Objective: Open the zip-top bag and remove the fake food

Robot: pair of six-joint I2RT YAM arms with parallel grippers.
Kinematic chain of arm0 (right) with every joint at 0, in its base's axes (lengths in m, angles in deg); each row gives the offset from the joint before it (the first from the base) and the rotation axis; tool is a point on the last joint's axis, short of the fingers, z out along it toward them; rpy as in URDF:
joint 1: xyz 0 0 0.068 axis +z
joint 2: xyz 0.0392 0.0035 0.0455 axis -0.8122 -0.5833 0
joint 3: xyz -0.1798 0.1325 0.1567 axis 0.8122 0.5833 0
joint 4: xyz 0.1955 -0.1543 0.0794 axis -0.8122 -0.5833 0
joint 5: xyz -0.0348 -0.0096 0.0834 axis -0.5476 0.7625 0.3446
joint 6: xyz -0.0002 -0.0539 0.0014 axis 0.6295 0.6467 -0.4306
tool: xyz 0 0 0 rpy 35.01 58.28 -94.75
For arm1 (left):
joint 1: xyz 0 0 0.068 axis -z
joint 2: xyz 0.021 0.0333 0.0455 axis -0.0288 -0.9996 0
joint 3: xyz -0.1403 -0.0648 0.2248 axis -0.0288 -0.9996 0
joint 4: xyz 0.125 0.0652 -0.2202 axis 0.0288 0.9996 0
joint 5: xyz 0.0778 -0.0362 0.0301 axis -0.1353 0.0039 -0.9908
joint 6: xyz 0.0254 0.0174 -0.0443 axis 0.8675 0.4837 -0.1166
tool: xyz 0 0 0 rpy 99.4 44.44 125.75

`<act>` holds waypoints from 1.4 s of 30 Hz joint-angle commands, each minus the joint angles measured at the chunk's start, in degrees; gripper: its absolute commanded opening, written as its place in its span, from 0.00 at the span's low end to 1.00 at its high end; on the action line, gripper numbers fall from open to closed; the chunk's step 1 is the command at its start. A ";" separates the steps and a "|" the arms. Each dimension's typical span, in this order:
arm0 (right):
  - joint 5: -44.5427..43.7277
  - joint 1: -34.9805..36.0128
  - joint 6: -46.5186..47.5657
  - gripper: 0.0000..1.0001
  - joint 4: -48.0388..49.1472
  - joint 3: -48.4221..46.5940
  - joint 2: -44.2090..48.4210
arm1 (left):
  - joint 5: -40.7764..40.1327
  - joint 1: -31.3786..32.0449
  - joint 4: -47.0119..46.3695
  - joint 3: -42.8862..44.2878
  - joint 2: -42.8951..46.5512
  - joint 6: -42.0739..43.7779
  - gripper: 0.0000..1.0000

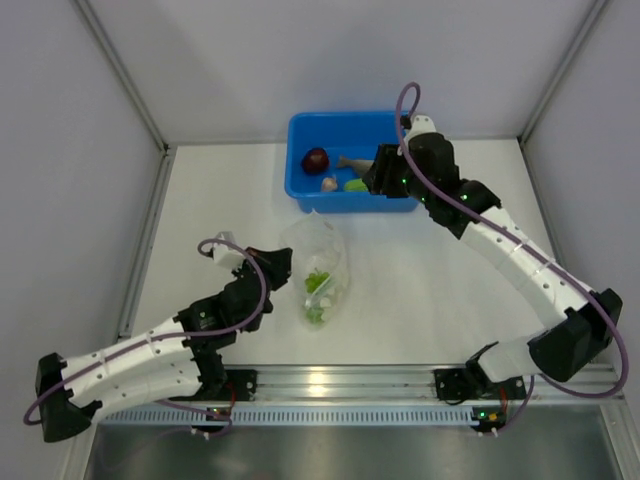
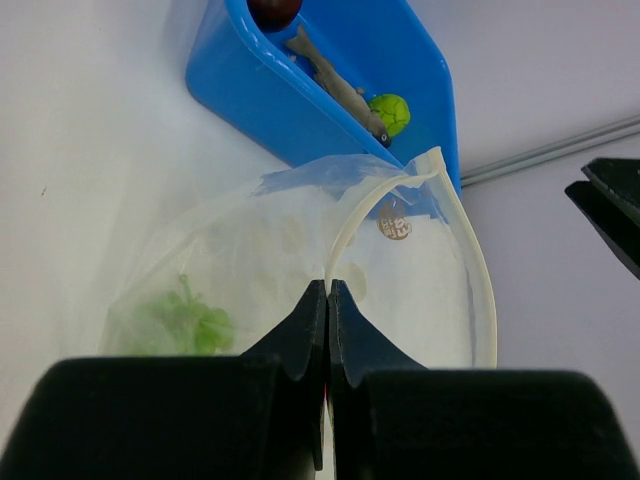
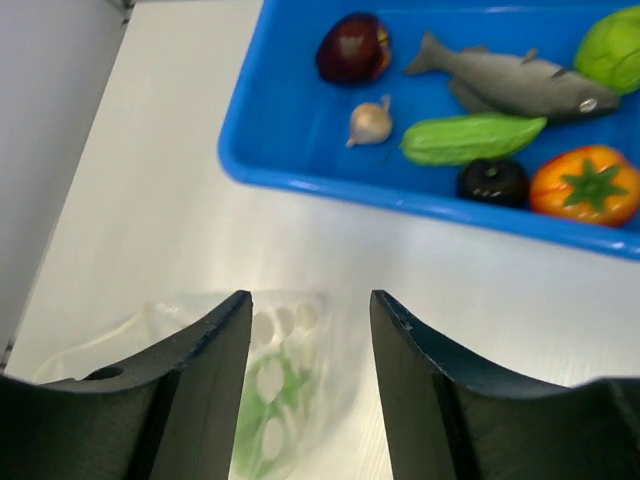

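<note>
The zip-top bag (image 1: 328,250) lies on the table in front of the blue bin, its mouth held open. My left gripper (image 1: 286,258) is shut on the bag's white zip rim (image 2: 345,235), pinched at the fingertips of my left gripper (image 2: 328,287). Green grapes (image 2: 185,320) show through the plastic (image 3: 275,385). My right gripper (image 1: 372,181) hovers by the bin's near wall; in its wrist view my right gripper (image 3: 310,305) is open with nothing between the fingers. Other fake food lies in the bin: a maroon ball (image 3: 353,47), a green pod (image 3: 470,138), a tomato (image 3: 585,185), a lime ball (image 3: 612,45).
The blue bin (image 1: 300,135) stands at the back middle of the table and also holds a grey fish (image 3: 520,80), a small garlic bulb (image 3: 370,122) and a black piece (image 3: 492,180). Grey walls close in the table on the left, right and back.
</note>
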 commanded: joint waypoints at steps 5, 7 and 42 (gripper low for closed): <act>0.77 9.51 -3.87 0.44 -8.57 -0.16 6.43 | 0.25 -0.26 -0.94 3.90 -2.92 -0.58 0.00; -0.02 12.23 -5.01 0.36 -9.37 -0.16 7.84 | 0.95 -0.26 -1.55 4.60 -3.53 -0.85 0.00; -16.10 26.13 -22.77 0.18 -11.58 -5.44 -15.62 | -1.50 5.19 -2.43 3.55 -7.94 -17.20 0.00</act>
